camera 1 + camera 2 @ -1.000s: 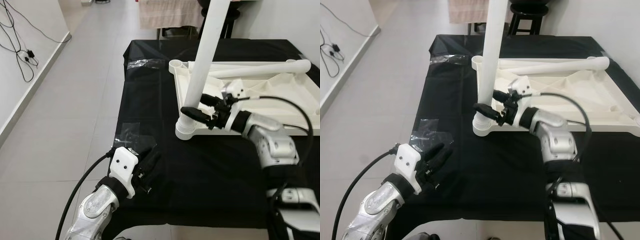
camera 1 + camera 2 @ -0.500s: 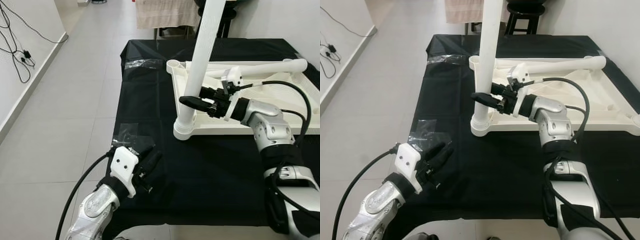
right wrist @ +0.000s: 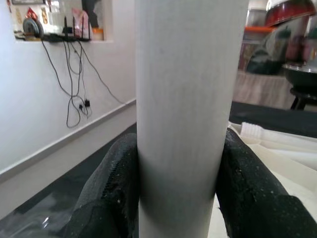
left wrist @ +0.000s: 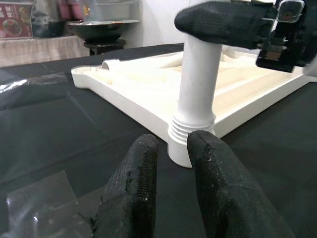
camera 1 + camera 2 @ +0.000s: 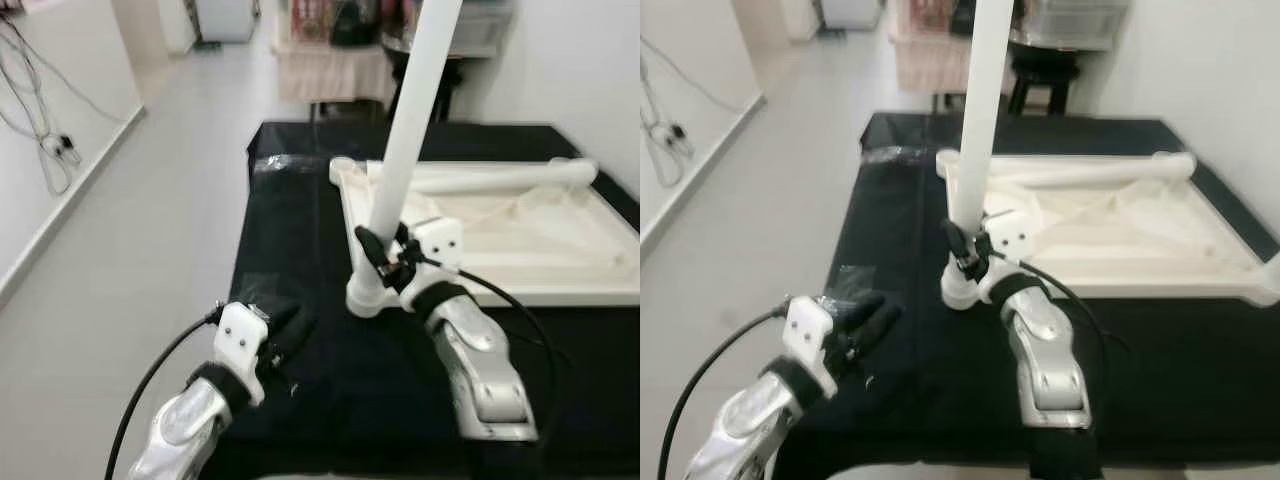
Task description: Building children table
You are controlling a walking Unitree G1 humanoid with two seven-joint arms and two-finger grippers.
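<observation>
Gripping lower on the table leg, right gripper has descended.

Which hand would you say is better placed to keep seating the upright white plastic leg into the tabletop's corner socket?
The right hand, probably: it is shut on the upright white plastic leg above the corner socket, while the left hand hovers apart above the black cloth.

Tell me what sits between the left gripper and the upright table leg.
Nothing visible does. The left gripper hovers over bare black tablecloth, facing the upright table leg, which the right gripper holds above its base.
</observation>
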